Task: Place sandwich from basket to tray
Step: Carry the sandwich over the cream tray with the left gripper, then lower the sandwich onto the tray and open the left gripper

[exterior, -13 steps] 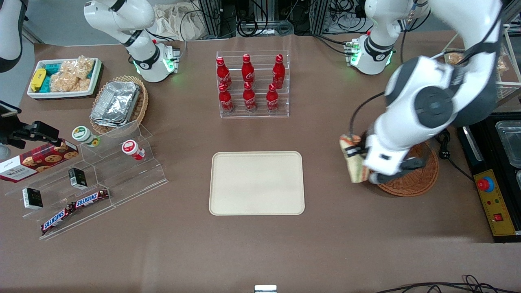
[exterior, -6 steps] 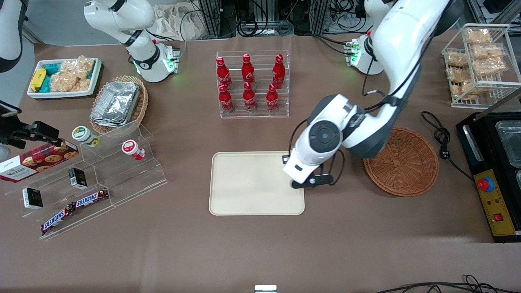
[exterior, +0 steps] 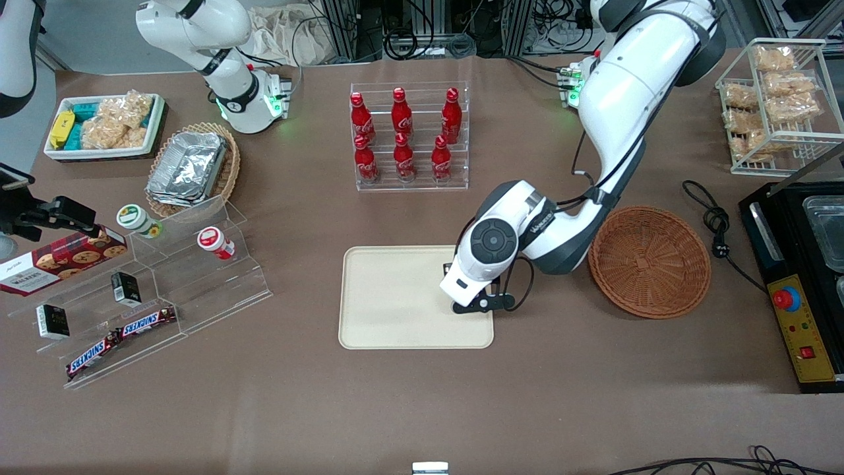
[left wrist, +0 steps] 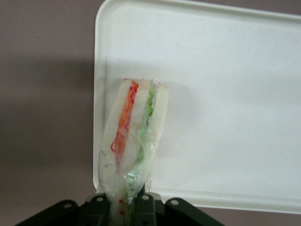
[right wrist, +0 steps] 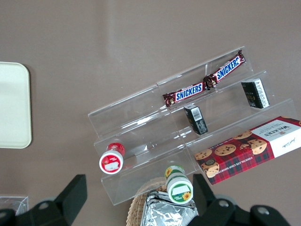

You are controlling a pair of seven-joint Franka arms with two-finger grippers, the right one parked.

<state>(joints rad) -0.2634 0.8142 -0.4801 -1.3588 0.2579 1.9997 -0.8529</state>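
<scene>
Sandwich (left wrist: pixel 134 136) is pinched in the gripper (left wrist: pixel 127 207) right over the tray (left wrist: pixel 225 94) edge; dropped now, it might tip off the rim.

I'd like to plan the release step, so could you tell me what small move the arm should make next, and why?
Probably lower a little, then open. The claw is shut on the sandwich, which hangs over the tray near its edge toward the basket. That basket is already empty. Whether the sandwich touches the tray cannot be told, so a gentle descent seems safest before letting go.
</scene>
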